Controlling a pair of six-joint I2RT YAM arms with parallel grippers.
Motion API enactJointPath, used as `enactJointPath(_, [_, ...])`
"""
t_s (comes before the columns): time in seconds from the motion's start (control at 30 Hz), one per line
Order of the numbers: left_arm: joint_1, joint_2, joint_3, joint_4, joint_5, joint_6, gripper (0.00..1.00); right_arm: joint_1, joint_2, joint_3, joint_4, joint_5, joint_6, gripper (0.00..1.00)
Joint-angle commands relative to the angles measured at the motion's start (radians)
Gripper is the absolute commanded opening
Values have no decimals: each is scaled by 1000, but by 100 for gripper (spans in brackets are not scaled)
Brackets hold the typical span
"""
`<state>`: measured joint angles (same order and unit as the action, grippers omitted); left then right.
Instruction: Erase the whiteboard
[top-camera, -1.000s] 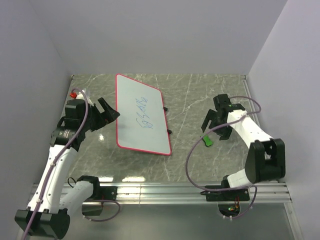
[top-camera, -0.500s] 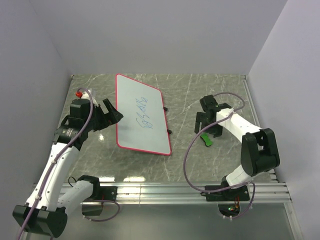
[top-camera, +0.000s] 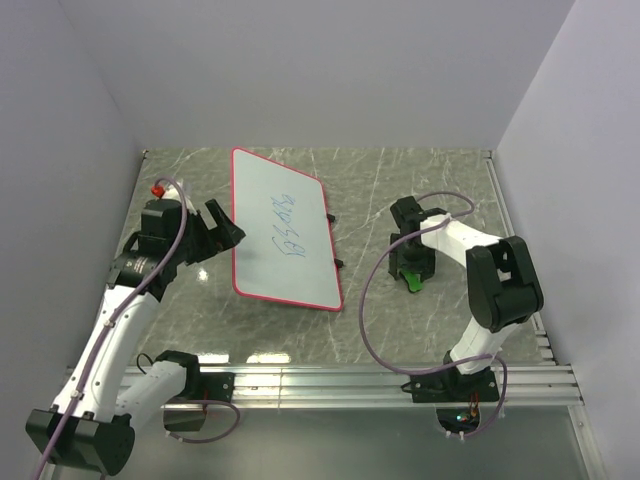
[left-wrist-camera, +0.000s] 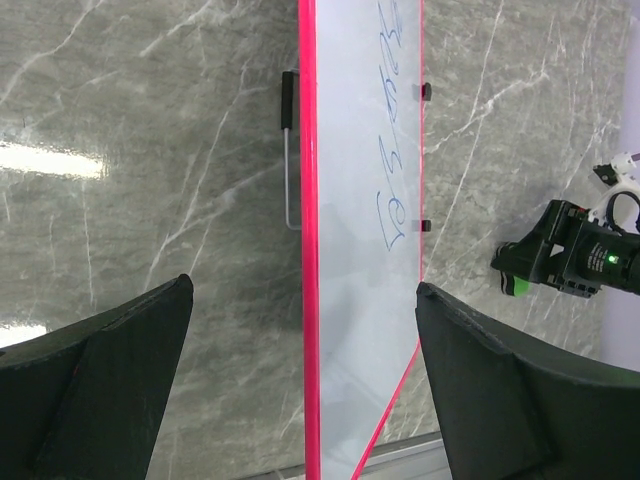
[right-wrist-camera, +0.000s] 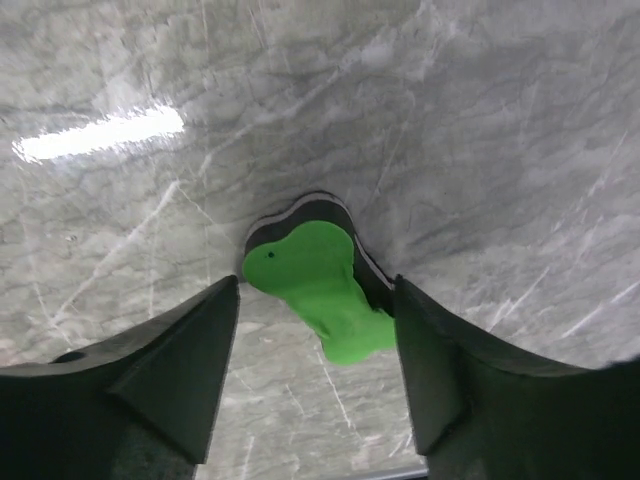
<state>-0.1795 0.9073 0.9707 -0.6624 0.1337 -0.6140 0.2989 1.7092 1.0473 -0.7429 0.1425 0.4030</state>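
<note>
1. The whiteboard (top-camera: 270, 235) is propped at a slant on the bench (top-camera: 370, 330), left of centre, with its long edges running away from me. The blue scribble (top-camera: 287, 228) in its middle is not yet wiped.
2. My left tool (left-wrist-camera: 305, 340) is wide open and has hold of nothing. It sits just beside the board's left long edge. In the left wrist view the red rim runs up between the fingers (left-wrist-camera: 100, 380), and I see no contact.
3. A thin metal rod (left-wrist-camera: 288, 190) with a black end lies just left of that rim. I can't tell what it's for.
4. The green eraser (right-wrist-camera: 320, 285) is on the bench, well right of the board and clear of the black tabs (top-camera: 338, 264) on that edge.
5. My right tool (right-wrist-camera: 318, 330) is down over the eraser, fingers spread with one on each side. It isn't clamped, and there's a visible gap on the left side.
6. My read on the step: I'm grabbing the eraser, so no wiping has begun.
7. Next I should close the right tool squarely on the green handle, then lift and carry it left to the scribble. The pad has to land flat with steady downward pressure through the strokes.
8. The left tool looks placed to brace the board. I'd pin that edge before wiping, or the board may slide.
</note>
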Motion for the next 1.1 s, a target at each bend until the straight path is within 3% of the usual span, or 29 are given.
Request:
enactJointPath(0.0, [-3,5,5,17,-3,2,98,0,-8,7,30,26,10,69])
enactJointPath(0.37, [-5,35,19,35,-9,5,98,5,-3,-9,-1,48,36,38])
enactJointPath(0.47, [-3,53,37,46,-9,8,98,11,4,28,-26,45,43,16])
enactJointPath(0.5, [-5,67,43,50,-9,11,98,11,6,40,-35,48,48,0])
enactJointPath(0.77, [-3,175,154,84,-13,40,99,54,-31,224,-131,-17,89,0])
enactJointPath(0.93, [-3,283,204,127,18,51,98,77,-52,388,-151,-206,135,0])
enactJointPath(1.07, [-5,358,241,142,17,59,91,91,-45,509,-164,-320,164,0])
